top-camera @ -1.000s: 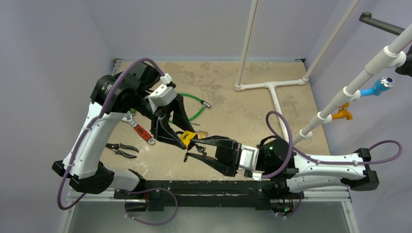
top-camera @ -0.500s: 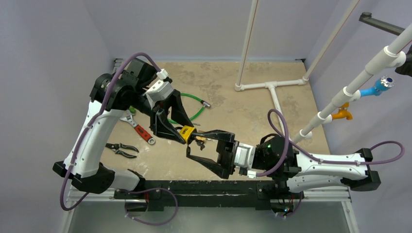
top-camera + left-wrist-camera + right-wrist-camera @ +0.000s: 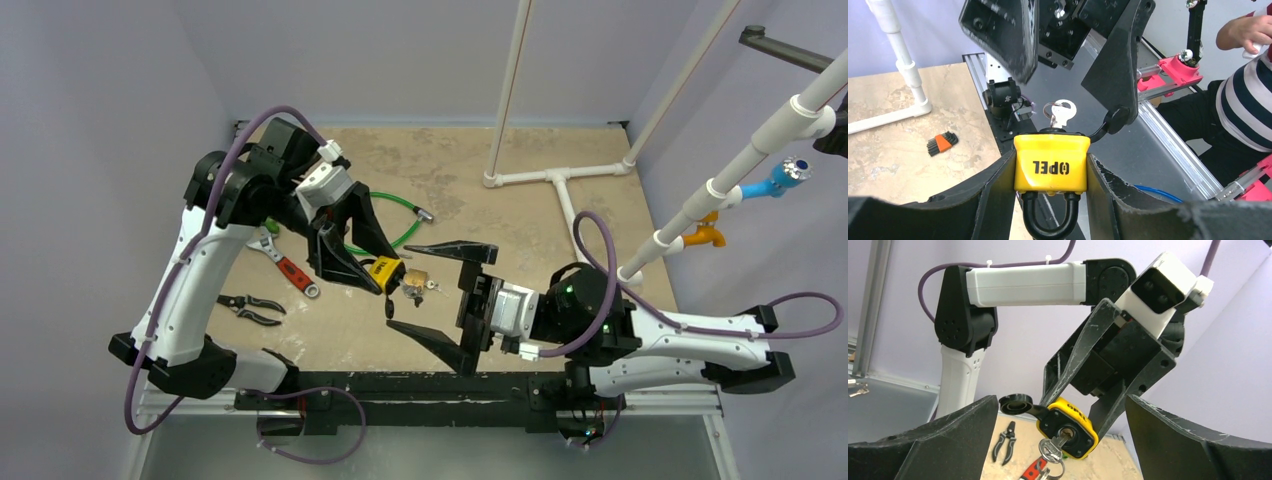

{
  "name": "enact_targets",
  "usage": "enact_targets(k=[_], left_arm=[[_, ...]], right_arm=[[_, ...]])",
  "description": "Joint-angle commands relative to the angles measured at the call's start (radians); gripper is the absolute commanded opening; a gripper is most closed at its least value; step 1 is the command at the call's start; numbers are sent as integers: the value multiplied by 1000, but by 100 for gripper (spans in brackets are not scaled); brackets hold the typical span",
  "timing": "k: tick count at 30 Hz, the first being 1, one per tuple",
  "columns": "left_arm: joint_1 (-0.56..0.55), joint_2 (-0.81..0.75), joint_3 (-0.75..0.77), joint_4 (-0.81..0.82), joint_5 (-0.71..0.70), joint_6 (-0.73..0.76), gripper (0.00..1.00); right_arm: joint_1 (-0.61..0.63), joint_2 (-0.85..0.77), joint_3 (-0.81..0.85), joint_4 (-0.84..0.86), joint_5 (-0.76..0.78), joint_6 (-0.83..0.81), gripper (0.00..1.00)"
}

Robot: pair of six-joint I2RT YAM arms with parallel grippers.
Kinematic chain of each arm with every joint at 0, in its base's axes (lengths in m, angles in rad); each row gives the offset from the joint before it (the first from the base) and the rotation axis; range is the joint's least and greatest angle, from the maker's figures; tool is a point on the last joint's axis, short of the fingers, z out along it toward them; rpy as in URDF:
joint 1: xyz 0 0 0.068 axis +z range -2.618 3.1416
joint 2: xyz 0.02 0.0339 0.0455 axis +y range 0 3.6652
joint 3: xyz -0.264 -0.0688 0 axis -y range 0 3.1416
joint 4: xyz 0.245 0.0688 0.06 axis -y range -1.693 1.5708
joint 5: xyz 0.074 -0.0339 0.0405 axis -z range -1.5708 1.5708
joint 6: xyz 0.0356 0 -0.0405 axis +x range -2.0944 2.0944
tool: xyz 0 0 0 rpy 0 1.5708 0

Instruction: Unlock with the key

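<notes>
We see the sandy bench (image 3: 480, 190) carrying a white pipe frame (image 3: 560, 180) at its far right. The left arm (image 3: 190, 290) reaches in from the left and the right arm (image 3: 680, 340) lies low along the near edge. The left pincer (image 3: 388, 274) is held above the middle of the bench, clamped on the flanks of a yellow padlock (image 3: 1050, 162). From the left wrist we see the black shackle pointing back toward that wrist and the keyhole end facing the other arm. The right pincer (image 3: 400, 288) stands just beside it with its two fingers spread wide. One finger is on the far side of the lock and one on the near side, and we see neither touching it. On the bench behind the left pincer we find a looped green cable (image 3: 395, 215). A red-handled wrench (image 3: 290, 265) lies left of it, and black pliers (image 3: 250, 305) lie nearer the bench's front. The lock's black dust cap (image 3: 1015, 404) hangs swung aside. The silver key (image 3: 1050, 449) sits in the keyhole, with its ring dangling free.
</notes>
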Motion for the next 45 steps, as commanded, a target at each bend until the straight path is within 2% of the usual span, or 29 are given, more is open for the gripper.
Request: enact_targets(k=[1, 4, 7, 8, 10, 11, 13, 14, 15, 16, 17, 18, 21, 24, 30, 33, 39, 43, 45], left_arm=[[26, -17, 10, -195, 264, 35, 0], [51, -21, 20, -195, 264, 34, 0], [75, -22, 34, -195, 264, 33, 0], [82, -21, 40, -194, 263, 34, 0], [92, -19, 55, -189, 251, 29, 0], [96, -20, 60, -186, 245, 28, 0], [105, -22, 67, -172, 242, 12, 0], [107, -23, 69, -166, 239, 5, 0], [110, -26, 68, -160, 236, 0, 0], [115, -26, 69, -158, 237, -1, 0], [125, -28, 72, -157, 240, -1, 0], [135, -29, 73, -156, 245, 0, 0], [158, -24, 82, -157, 259, 3, 0], [179, -19, 89, -160, 260, 3, 0], [188, -17, 95, -160, 261, 6, 0], [191, -19, 93, -160, 261, 6, 0], [196, -24, 91, -162, 261, 6, 0], [210, -25, 95, -169, 261, 24, 0], [221, -22, 106, -191, 261, 46, 0]], right_arm=[[-3, -42, 89, -64, 9, 21, 97], [-3, -79, 126, -154, 27, 79, 90], [-2, -104, 149, -228, 71, 152, 75], [-2, -110, 149, -245, 88, 171, 66], [-3, -110, 157, -286, 142, 213, 54], [-3, -108, 157, -302, 185, 228, 42], [-4, -105, 144, -303, 288, 256, 12], [-8, -102, 137, -298, 331, 281, 7], [-13, -100, 130, -299, 357, 298, 19], [-18, -100, 128, -304, 366, 314, 42], [-24, -101, 123, -307, 367, 330, 57], [-29, -106, 116, -309, 359, 341, 60], [-35, -129, 69, -290, 329, 355, 62], [-34, -124, 39, -277, 325, 348, 75], [-35, -48, 67, -227, 273, 279, 73], [-34, -12, 78, -203, 312, 219, 66], [-34, 17, 80, -158, 324, 153, 66], [-35, 12, 53, -126, 403, 173, 67], [-35, 14, 41, -100, 473, 197, 59]])
